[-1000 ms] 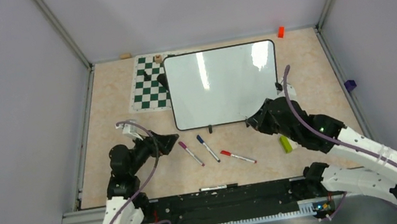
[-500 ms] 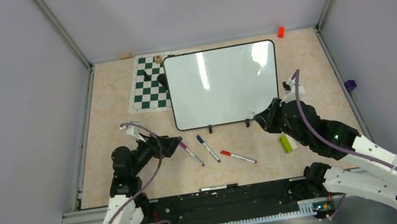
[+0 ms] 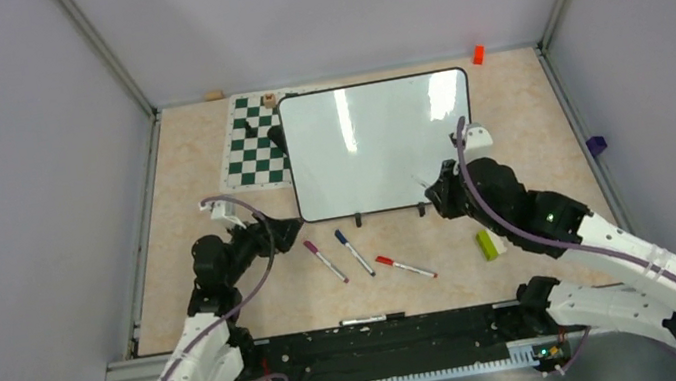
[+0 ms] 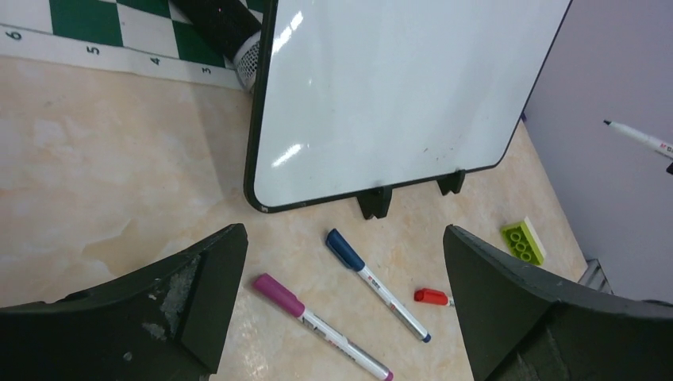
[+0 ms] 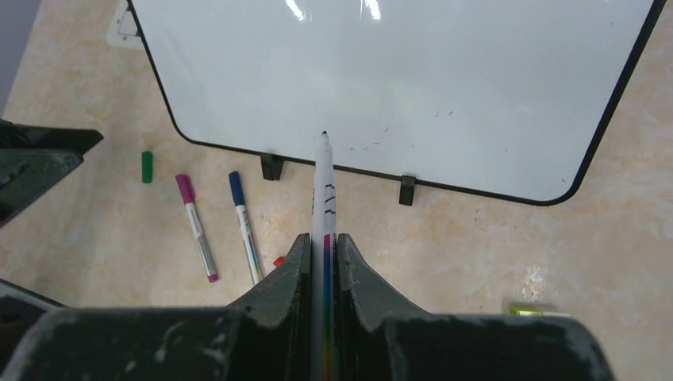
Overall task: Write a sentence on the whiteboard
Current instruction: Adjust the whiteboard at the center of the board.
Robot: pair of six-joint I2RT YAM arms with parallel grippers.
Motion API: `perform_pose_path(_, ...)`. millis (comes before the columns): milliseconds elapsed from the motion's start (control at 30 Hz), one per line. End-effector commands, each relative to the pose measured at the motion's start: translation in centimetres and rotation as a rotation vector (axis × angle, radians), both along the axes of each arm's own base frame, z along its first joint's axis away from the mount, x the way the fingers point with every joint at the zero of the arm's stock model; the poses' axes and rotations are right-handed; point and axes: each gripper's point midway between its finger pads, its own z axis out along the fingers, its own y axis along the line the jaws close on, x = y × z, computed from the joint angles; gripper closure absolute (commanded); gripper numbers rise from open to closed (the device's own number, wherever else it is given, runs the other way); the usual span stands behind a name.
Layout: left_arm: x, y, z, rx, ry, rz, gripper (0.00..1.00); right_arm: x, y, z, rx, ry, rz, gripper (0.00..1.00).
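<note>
The whiteboard [image 3: 378,144] lies flat with its two black clips on the near edge. It is blank apart from a few faint specks, and no sentence shows on it. My right gripper [image 3: 438,198] is shut on an uncapped marker [image 5: 324,190] with a green tip. The tip hovers over the board's near edge between the clips [image 5: 271,166]. My left gripper [image 3: 293,227] is open and empty, just off the board's near left corner [image 4: 258,198], above the loose pens.
A purple pen [image 3: 324,260], a blue pen [image 3: 354,252] and a red pen [image 3: 404,266] lie in front of the board. A green cap [image 5: 147,167] lies left of them. A lime brick [image 3: 487,244] sits under my right arm. The chess mat [image 3: 252,148] lies behind the board's left edge.
My right gripper has shifted slightly along the board's near edge and turned at the wrist, still holding the marker. My left gripper has moved a little up toward the board's corner.
</note>
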Motion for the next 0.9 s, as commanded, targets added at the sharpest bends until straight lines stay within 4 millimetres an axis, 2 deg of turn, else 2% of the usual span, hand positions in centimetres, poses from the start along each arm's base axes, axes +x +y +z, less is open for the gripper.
perform_pose_path(0,3.1,0.6,3.6,0.008,-0.135,0.051,0.01,-0.3,0.7,1.9,-0.003,0.009,0.044,1.0)
perform_pose_path(233,7.1,0.2,5.0,0.033,-0.179,0.046,0.01,-0.7,1.1,2.9,-0.002,-0.03,0.11,1.0)
perform_pose_path(300,8.2,-0.4,4.9,0.056,-0.177,0.001,0.03,-0.9,1.0,3.4,0.029,-0.05,0.115,1.0)
perform_pose_path(533,12.1,-2.7,3.5,0.051,-0.155,-0.136,0.05,-2.3,1.0,5.0,0.106,-0.105,0.178,1.0)
perform_pose_path(667,14.1,-2.9,2.0,0.041,-0.109,-0.128,0.05,-3.2,0.9,5.4,0.139,-0.105,0.203,1.0)
perform_pose_path(733,14.4,-3.5,1.8,0.022,-0.106,-0.161,0.08,-3.6,0.9,5.5,0.151,-0.103,0.213,1.0)
perform_pose_path(867,13.1,-4.9,2.3,-0.043,-0.124,-0.261,0.2,-4.1,0.7,5.4,0.163,-0.093,0.221,1.0)
